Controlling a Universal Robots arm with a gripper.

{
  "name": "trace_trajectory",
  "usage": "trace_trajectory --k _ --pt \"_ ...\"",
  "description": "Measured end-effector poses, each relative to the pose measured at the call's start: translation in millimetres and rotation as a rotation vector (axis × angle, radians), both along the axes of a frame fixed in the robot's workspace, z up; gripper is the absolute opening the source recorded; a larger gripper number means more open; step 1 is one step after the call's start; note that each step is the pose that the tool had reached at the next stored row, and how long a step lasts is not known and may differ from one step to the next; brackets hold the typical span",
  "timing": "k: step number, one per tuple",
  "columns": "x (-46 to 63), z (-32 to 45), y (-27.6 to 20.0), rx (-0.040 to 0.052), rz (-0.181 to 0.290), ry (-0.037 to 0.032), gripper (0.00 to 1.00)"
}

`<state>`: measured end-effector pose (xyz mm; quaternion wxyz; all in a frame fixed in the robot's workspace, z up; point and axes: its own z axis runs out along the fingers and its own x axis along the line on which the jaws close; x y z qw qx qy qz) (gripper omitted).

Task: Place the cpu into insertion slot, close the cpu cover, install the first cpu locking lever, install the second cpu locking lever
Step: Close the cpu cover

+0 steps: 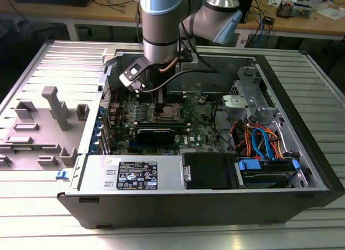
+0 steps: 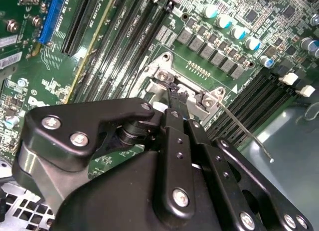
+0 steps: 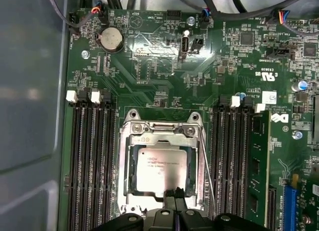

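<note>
The cpu lies flat in the insertion slot on the green motherboard, its silver top showing through the window of the cpu cover. The cover lies down around it. One thin wire locking lever stands free along one side of the slot, and in the second wrist view this lever juts out over the memory slots. My gripper is shut at the slot's edge, fingertips together over the cover's rim, with nothing seen between them. In the exterior view my gripper hangs straight above the slot.
Long black memory slots flank the socket, and a green memory module stands in one. The open computer case walls surround the board, with cables and drive bays at the exterior view's right. A grey fixture sits on the table.
</note>
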<state>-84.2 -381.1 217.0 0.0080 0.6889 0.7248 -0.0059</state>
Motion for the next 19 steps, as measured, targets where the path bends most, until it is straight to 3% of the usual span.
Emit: trace_trajectory --k 14,19 --pt "-1.3 -10.1 0.1 0.0070 0.000 -0.0001 0.11" --pt "-1.3 -8.5 0.1 0.0075 0.000 -0.0002 0.11"
